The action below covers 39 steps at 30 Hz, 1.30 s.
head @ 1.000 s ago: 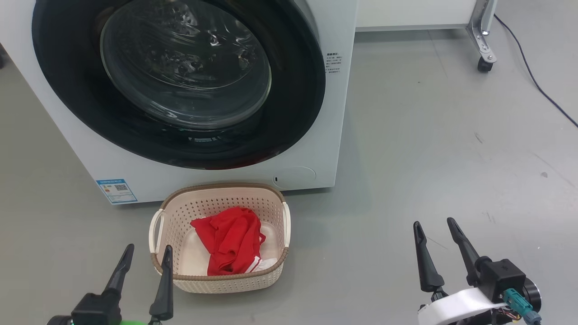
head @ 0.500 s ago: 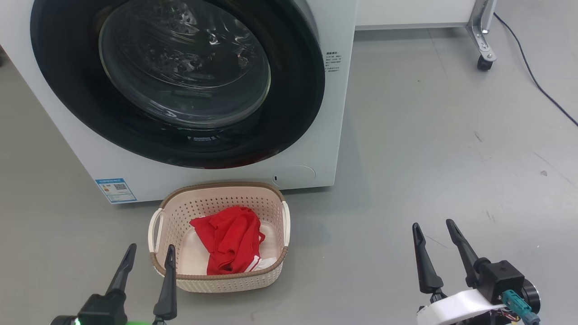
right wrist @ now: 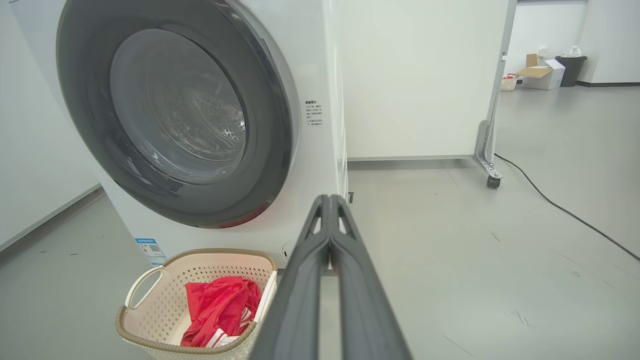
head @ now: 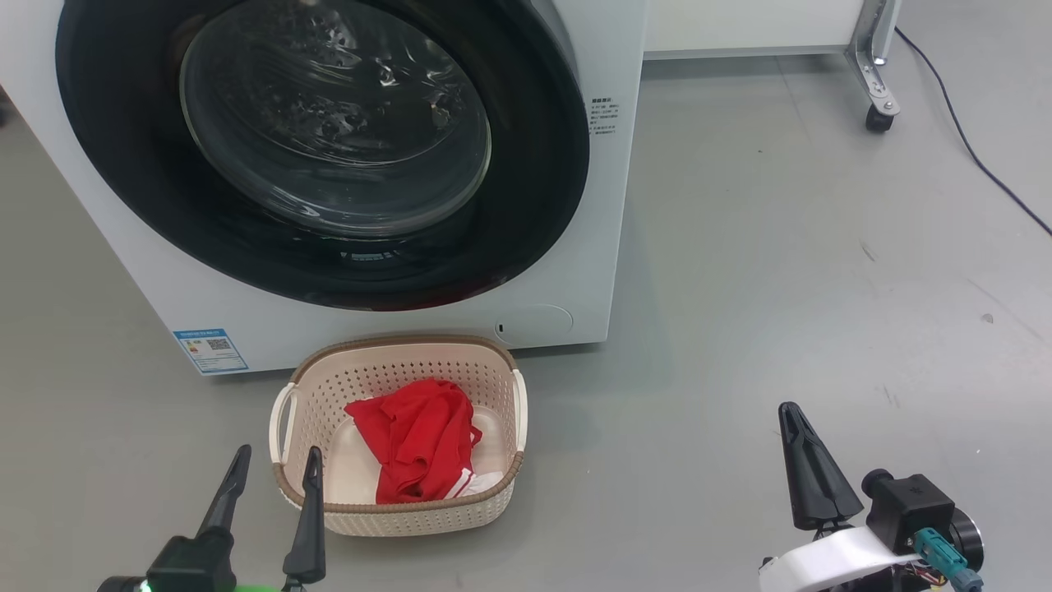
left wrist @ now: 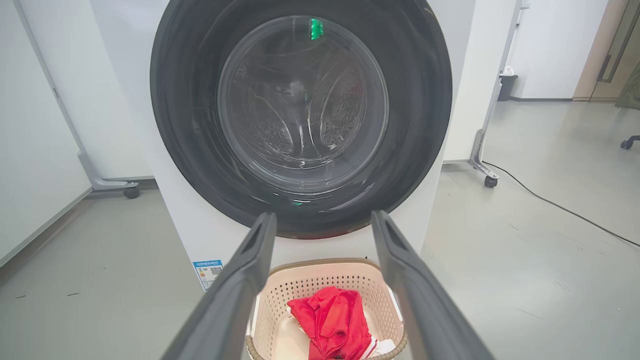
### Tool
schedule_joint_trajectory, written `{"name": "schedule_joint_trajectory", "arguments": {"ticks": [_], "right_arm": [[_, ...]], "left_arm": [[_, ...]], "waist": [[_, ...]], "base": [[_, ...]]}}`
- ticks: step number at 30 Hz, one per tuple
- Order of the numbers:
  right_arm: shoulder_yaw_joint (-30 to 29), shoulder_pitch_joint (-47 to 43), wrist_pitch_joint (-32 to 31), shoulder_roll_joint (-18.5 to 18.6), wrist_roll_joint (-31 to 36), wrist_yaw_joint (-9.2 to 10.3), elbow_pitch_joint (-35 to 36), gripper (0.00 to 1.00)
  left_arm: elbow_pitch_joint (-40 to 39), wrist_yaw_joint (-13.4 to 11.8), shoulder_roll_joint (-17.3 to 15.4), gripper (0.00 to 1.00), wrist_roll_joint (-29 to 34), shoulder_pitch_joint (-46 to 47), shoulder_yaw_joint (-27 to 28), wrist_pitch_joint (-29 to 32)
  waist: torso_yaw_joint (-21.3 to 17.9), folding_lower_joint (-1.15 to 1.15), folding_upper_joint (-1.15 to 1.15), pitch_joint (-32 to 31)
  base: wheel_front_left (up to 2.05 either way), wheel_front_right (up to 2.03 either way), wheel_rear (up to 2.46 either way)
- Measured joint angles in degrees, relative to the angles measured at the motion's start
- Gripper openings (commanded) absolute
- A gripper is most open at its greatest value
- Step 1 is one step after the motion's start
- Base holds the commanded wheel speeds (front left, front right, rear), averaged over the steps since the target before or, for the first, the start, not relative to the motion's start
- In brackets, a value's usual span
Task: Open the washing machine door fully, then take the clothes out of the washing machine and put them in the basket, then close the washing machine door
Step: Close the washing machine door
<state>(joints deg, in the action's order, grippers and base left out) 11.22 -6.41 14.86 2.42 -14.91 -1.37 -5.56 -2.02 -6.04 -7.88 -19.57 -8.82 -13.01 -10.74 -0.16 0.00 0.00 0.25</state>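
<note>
Right gripper (head: 791, 409) sits at the lower right of the head view, its two dark fingers pressed together into a single point with nothing between them. The right wrist view shows the pair touching along their length above the bare grey floor (head: 781, 271).

At the lower left of the head view, the left gripper (head: 279, 450) has its fingers spread wide and is empty. In the left wrist view the basket (head: 403, 339) shows between those two fingers, farther off.

The basket stands on the floor at lower centre, just in front of the washing machine (head: 608, 205) and below its door. The clothes (head: 419, 444) lie crumpled inside it, red with a bit of white trim at the near edge.

Across the upper left of the head view, the washing machine door (head: 329, 140) lies closed against the white front, and the perforated drum is visible through its glass. A small blue label (head: 209, 349) marks the machine's lower left corner. At the upper right, a caster (head: 878, 119) on a metal foot rests beside a black cable (head: 986, 168) trailing over the floor.
</note>
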Motion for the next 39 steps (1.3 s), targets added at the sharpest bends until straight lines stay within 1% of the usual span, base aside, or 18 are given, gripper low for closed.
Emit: {"name": "schedule_joint_trajectory", "arguments": {"ticks": [24,31,38,39], "right_arm": [[-0.4,0.0,0.0,0.0,0.0,-0.08,-1.1,0.0],[-1.7,0.1,0.0,1.2,0.0,-0.1,-1.6,0.0],[-2.0,2.0,0.0,2.2,0.4,-0.69,-2.2,0.0],[-2.1,2.6,0.0,2.4,0.4,-1.0,-2.3,0.0]], "left_arm": [[0.3,-0.2,0.6,1.0,1.0,0.0,-0.3,0.0],[0.4,-0.2,0.8,1.0,1.5,0.1,-1.4,0.0],[0.3,-0.2,0.9,1.0,1.5,0.1,-1.7,0.0],[0.2,-0.2,0.9,1.0,1.5,0.1,-1.8,0.0]], "waist": [[0.9,0.0,0.0,-0.6],[2.6,0.0,0.0,-0.5],[4.9,0.0,0.0,-0.2],[5.3,0.0,0.0,0.0]], "base": [[0.0,0.0,0.0],[0.0,0.0,0.0],[0.0,0.0,0.0],[0.0,0.0,0.0]]}}
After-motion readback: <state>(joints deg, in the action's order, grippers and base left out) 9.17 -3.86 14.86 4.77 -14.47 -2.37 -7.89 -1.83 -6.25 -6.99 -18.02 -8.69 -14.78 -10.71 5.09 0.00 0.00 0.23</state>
